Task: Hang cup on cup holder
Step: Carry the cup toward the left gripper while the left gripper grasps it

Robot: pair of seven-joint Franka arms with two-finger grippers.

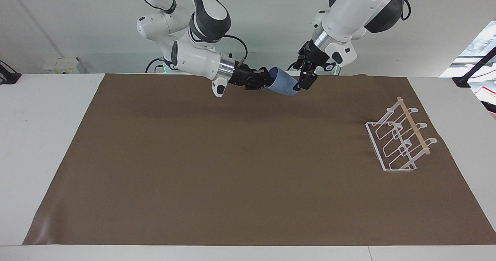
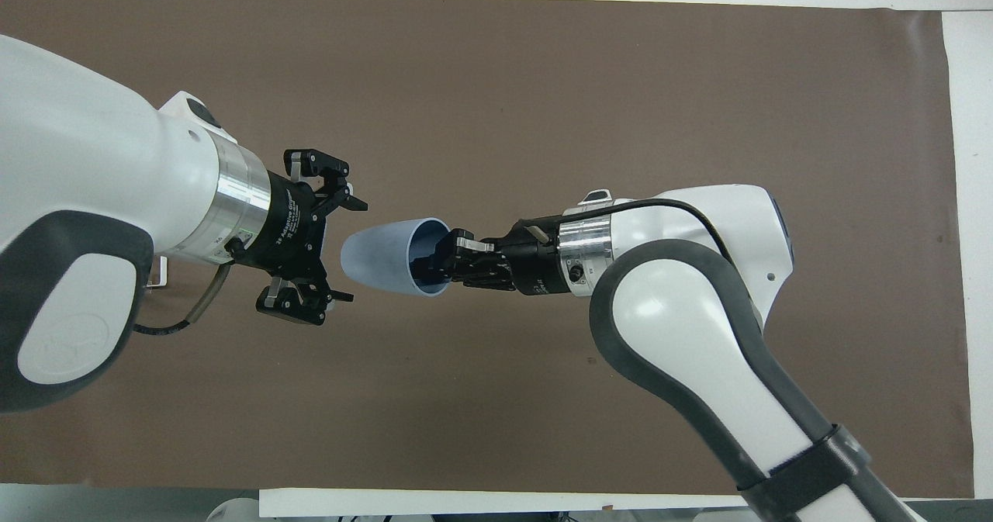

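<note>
While the brown mat [image 1: 248, 160] fills most of both frames, the only thing resting on it is the cup holder [image 1: 399, 139], at the right of the facing view, toward the left arm's end of the table; in the overhead view the left arm hides nearly all of it. In the upper middle of the facing view, both grippers are up in the air over the mat's robot-side edge. The right gripper [image 2: 454, 257] is clamped on the rim of the cup [image 2: 384, 256], one finger inside the mouth, and holds it on its side with the base pointing at the left gripper [image 2: 337, 247]. The left gripper's jaws stand apart on either side of the cup's base; whether they touch it cannot be told. White lettering on the left gripper's black body reads roughly "2F Adaptive Gripper".
</note>
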